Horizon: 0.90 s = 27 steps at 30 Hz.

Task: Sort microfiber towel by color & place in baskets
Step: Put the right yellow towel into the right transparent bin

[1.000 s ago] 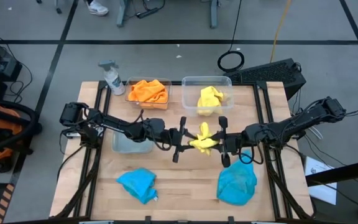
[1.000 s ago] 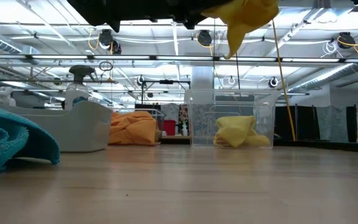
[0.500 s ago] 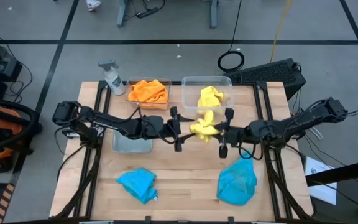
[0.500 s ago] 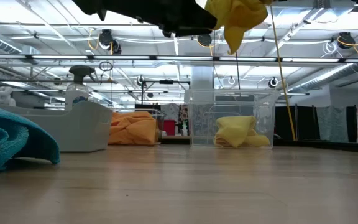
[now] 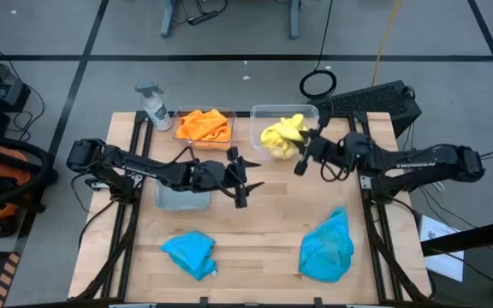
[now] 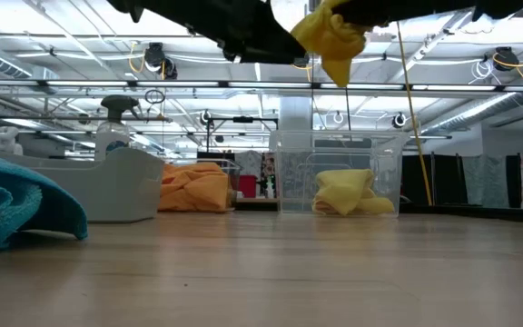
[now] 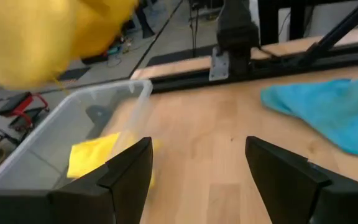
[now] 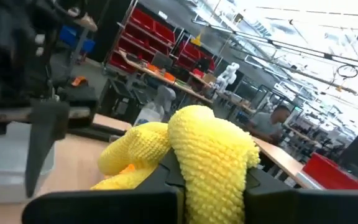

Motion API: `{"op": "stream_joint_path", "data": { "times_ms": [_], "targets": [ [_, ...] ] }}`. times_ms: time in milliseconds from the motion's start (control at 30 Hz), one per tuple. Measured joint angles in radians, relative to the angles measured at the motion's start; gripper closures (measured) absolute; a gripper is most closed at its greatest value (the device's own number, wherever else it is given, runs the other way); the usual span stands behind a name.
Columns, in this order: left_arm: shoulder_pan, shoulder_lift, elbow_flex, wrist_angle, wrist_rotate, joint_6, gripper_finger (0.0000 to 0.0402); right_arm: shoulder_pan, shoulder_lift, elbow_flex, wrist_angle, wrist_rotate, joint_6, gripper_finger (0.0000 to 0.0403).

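On the pale wooden worktop [image 5: 255, 248], a white plastic spray bottle [image 5: 153, 106] stood at the far left corner. Beside it a clear rounded tub [image 5: 204, 128] held crumpled orange fuzzy cloths [image 5: 204, 125]; a third, opaque pale grey tub [image 5: 181, 197] sat nearer, under the left arm. The left pincer [image 5: 245, 181] hung over the worktop's middle with its fingers spread wide and holding nothing. A rumpled bright blue cloth [image 5: 190, 252] lay near left, another blue cloth [image 5: 326, 248] near right.

The right pincer [image 5: 301, 151] was clamped on a bunched yellow nubby cloth [image 5: 281, 135], held above the clear far tub [image 5: 284, 112]. From overhead the tub's contents were hidden by the carried cloth; the low view showed a second yellow cloth [image 6: 348, 193] resting inside it, with the carried one well above the rim.

Half a second before, both pincers were at the yellow cloth over the worktop's centre; since then the left one had let go and the right had carried the cloth farther away over the tub.
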Motion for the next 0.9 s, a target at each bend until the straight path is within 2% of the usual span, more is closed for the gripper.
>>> {"op": "stream_joint_path", "data": {
  "times_ms": [200, 333, 400, 733, 833, 900],
  "targets": [
    [0.000, 0.000, 0.000, -0.005, -0.035, -0.001, 0.0139, -0.132, 0.014, 0.000, 0.000, -0.127, 0.080, 0.0370],
    [-0.002, 0.000, 0.000, 0.023, -0.171, 0.018, 0.0139, -0.173, 0.030, 0.000, -0.013, -0.174, 0.116, 0.0369],
    [-0.004, 0.000, 0.000, 0.031, -0.212, 0.045, 0.0139, -0.182, 0.040, 0.000, -0.029, -0.178, 0.131, 0.0369],
    [-0.032, 0.000, 0.000, 0.093, -0.251, 0.130, 0.0139, -0.187, 0.103, 0.000, -0.047, -0.176, 0.133, 0.0368],
    [-0.051, 0.000, 0.000, 0.128, -0.317, 0.182, 0.0139, -0.199, 0.128, 0.000, -0.060, -0.175, 0.135, 0.0368],
    [-0.065, 0.000, 0.000, 0.165, -0.396, 0.230, 0.0139, -0.205, 0.146, 0.000, -0.073, -0.174, 0.148, 0.0368]
  ]
}}
